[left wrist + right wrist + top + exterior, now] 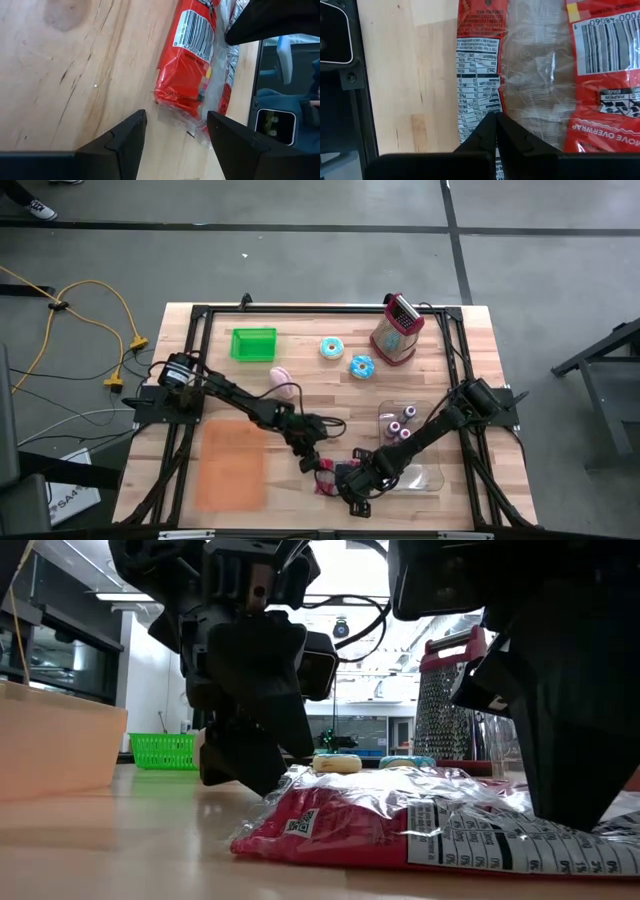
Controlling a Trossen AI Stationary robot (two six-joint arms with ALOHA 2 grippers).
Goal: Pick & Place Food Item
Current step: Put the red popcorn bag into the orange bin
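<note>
Red snack packet [420, 825] still flat on your desk [300, 350]: left gripper [175, 135] open beside it, right gripper [496, 125] closed against it, nothing lifted.

Red-and-clear food packet [430, 825] lies flat near the table's front edge — barcode and nutrition panel showing.

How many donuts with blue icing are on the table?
2. One donut lies right of the green basket; the other donut lies beside it, nearer the grater. None seems hidden.
</note>
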